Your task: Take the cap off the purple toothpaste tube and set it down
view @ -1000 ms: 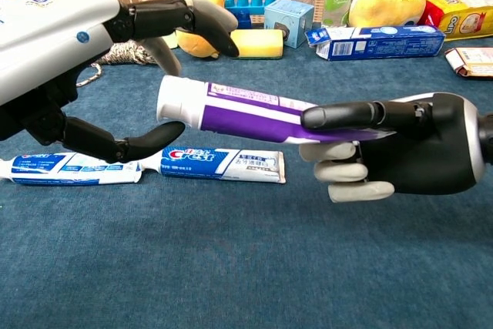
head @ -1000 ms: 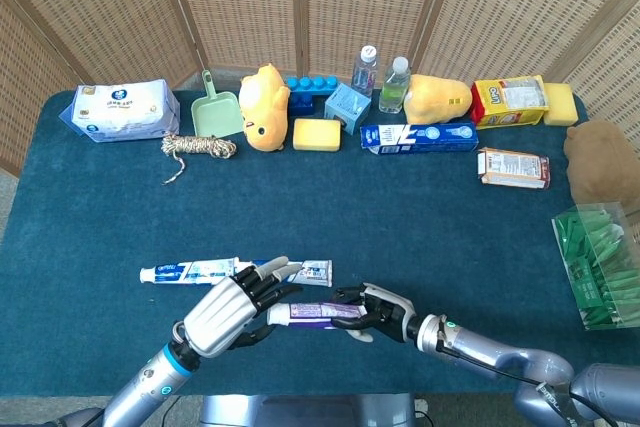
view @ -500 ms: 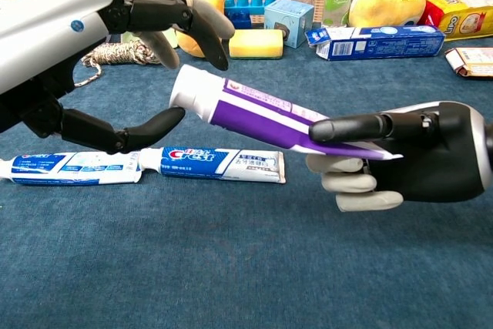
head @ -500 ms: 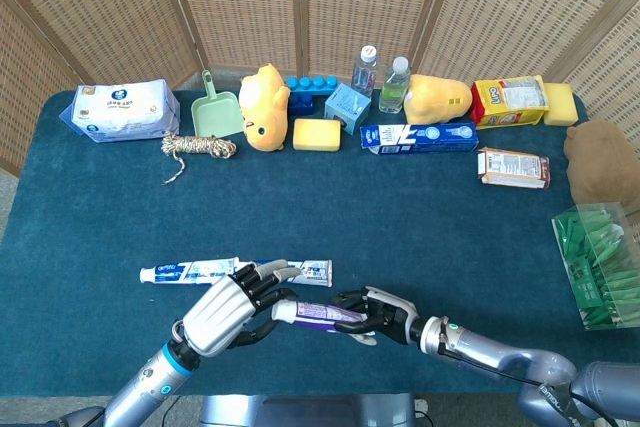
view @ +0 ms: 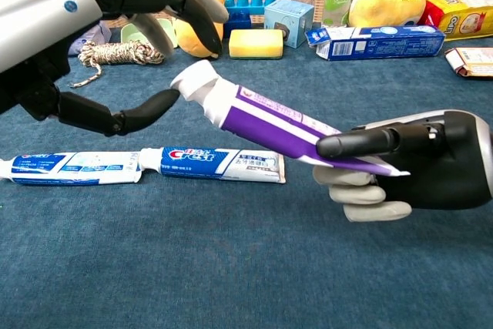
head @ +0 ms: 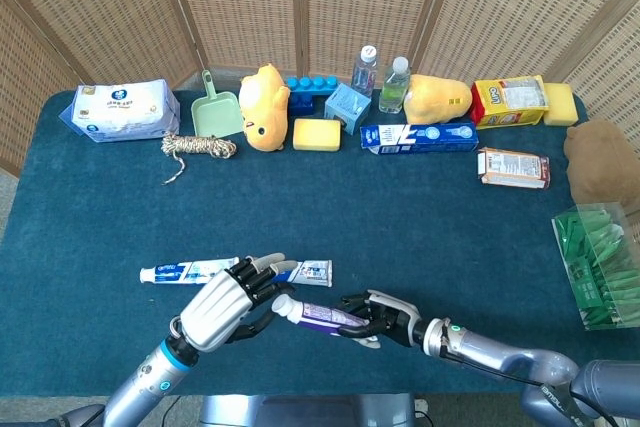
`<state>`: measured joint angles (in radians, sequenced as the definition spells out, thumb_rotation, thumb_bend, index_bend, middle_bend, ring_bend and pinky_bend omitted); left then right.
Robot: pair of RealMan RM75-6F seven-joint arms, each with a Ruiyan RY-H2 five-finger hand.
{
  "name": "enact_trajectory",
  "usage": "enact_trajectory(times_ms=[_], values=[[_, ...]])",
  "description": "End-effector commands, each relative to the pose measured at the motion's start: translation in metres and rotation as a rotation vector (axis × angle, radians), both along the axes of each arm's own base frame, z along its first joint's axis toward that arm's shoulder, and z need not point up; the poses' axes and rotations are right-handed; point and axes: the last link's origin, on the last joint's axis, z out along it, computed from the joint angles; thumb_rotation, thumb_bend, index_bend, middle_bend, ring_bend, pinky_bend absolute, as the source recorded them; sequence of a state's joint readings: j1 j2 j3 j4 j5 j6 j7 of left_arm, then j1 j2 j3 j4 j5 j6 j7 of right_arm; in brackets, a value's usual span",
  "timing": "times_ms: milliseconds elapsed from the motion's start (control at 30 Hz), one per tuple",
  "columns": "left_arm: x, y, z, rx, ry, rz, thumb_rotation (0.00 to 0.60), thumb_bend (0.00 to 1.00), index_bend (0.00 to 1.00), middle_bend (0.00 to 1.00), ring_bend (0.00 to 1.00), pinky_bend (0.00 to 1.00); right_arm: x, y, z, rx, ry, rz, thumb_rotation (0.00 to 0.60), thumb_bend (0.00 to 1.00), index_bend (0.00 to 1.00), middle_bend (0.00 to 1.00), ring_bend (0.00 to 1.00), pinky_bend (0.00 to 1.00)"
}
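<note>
Woven cane screens [head: 300, 7] behind a worktop [head: 420, 207] under dark blue-green cloth. Above its near edge, the purple toothpaste tube [view: 285, 125] gripped at the flat crimped end by the right robot hand [view: 416, 167], one dark finger laid along the top, pale fingers curled beneath. Long axis running left to right across the chest view and tilted, tail low in the grip, white cap [view: 192, 82] raised and pointing up toward the robot's left; tube clear of the cloth. Left robot hand [view: 100, 52] spread wide around the capped end, holding nothing, upper fingers arched over the cap and a lower fingertip [view: 166, 99] just touching or just beside its underside; hard to say which. From the head view, left robot hand [head: 228, 302] and right robot hand [head: 385, 315] facing each other with the tube between them. Flat on the cloth just beyond them, a blue-and-white Crest toothpaste tube [view: 212, 163]. Along the far edge: wipes pack [head: 122, 109], coil of twine [head: 200, 147], green dustpan [head: 216, 112], yellow plush toy [head: 264, 95], yellow sponge [head: 317, 134], blue building block [head: 310, 84], two small bottles [head: 395, 84], a boxed toothpaste [head: 418, 136]. At right, a brown plush [head: 600, 162] and a clear box of green packets [head: 598, 265].
</note>
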<state>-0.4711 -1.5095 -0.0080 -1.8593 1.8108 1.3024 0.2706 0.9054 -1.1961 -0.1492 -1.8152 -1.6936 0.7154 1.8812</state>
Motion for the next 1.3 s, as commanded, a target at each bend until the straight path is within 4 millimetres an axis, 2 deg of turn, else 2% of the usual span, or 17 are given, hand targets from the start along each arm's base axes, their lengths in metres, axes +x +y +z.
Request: enact_trajectory(times_ms=[33,767,1000,1300], values=[[0.000,0.001,0.001,0.003,-0.001,0.005,0.600,0.43,0.33,0.22,0.19,0.32,0.000,0.000,0.000,-0.002,0.007,0.013,0.600,0.39,0.91,0.81,0.78,0.88],[0.002,0.005,0.000,-0.015,-0.019,0.037,0.600,0.41,0.30,0.20,0.19,0.32,0.002,0.005,-0.004,-0.045,0.083,0.127,0.600,0.39,0.91,0.81,0.78,0.88],[-0.009,0.004,0.024,0.053,-0.030,0.058,0.600,0.41,0.27,0.19,0.17,0.31,-0.009,-0.009,-0.006,-0.092,0.116,0.044,0.600,0.39,0.91,0.81,0.78,0.88],[-0.049,-0.017,0.063,0.137,0.012,0.153,0.600,0.41,0.25,0.18,0.15,0.29,-0.034,-0.038,0.009,-0.268,0.177,-0.090,0.600,0.39,0.91,0.80,0.78,0.86]])
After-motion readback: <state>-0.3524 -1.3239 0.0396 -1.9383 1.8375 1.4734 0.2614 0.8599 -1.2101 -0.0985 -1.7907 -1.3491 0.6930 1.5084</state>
